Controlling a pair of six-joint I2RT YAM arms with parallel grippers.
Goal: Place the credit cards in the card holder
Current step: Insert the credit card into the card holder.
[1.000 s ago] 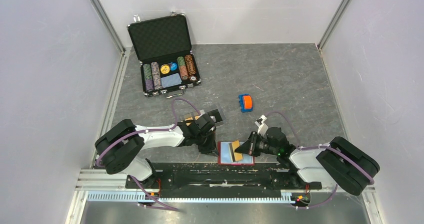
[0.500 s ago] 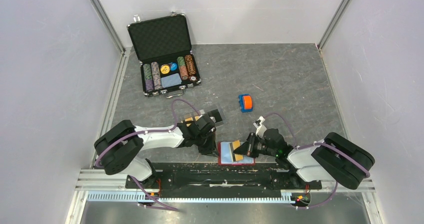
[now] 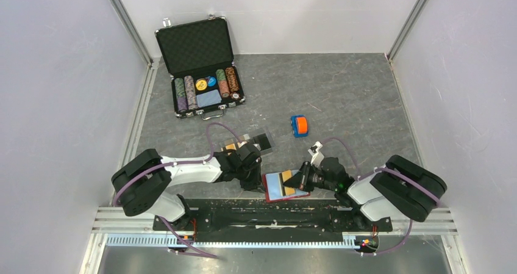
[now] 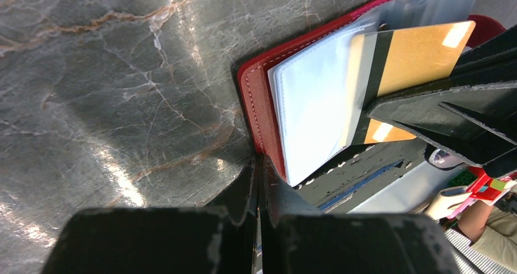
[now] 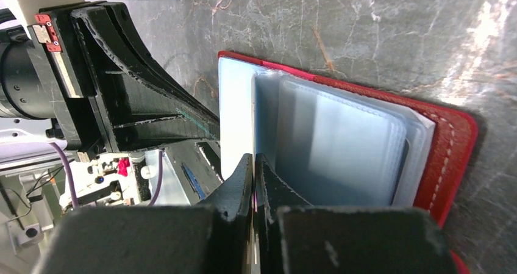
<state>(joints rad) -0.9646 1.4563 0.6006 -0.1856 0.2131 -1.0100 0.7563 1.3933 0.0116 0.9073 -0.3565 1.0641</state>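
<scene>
At the 6 o'clock edge of the surface (image 3: 341, 91), the left gripper (image 4: 261, 164) has its jaws clenched on the rim of the red wallet (image 4: 255, 103). The right gripper (image 5: 253, 161) jaws pinch a gold, black-striped credit card (image 4: 420, 48), its print unreadable. The card holder (image 3: 261, 141), at the wallet's 10 o'clock, is partly hidden.

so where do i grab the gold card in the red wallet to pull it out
Pinch the credit card by its bare gold edge, jaws on its flat faces, coming from the side where it sticks out past the clear sleeves; its black-striped part is tucked among them in the red wallet.
</scene>
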